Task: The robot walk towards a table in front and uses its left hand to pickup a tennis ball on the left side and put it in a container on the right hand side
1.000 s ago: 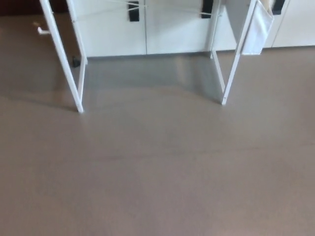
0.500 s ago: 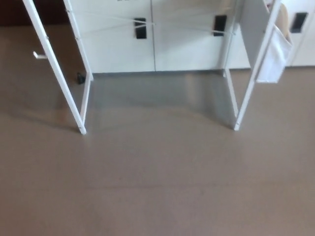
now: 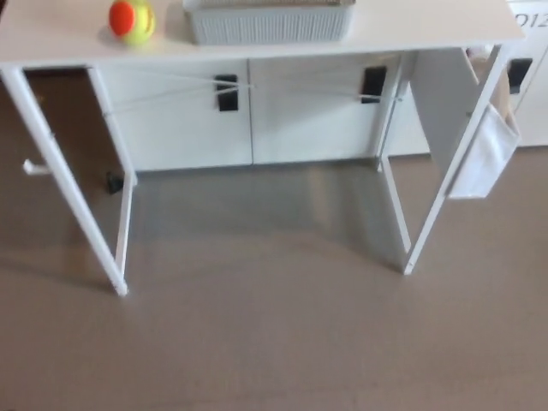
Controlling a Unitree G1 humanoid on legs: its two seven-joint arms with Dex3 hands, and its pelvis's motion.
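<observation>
A tennis ball (image 3: 132, 20), orange and yellow-green, lies on the white table (image 3: 411, 36) near its left end, at the top of the head view. To its right on the tabletop stands a pale ribbed container (image 3: 270, 22), cut off by the top edge. Neither of my hands shows in the picture.
The table stands on thin white legs (image 3: 64, 184) (image 3: 449, 163) over a brown floor (image 3: 274, 342). White cabinets with black handles (image 3: 227, 92) line the wall behind it. A white bag (image 3: 485, 154) hangs at the table's right end.
The whole picture has shifted downward as the camera moved: the tabletop, ball and container have come into sight at the top, and the table legs look nearer.
</observation>
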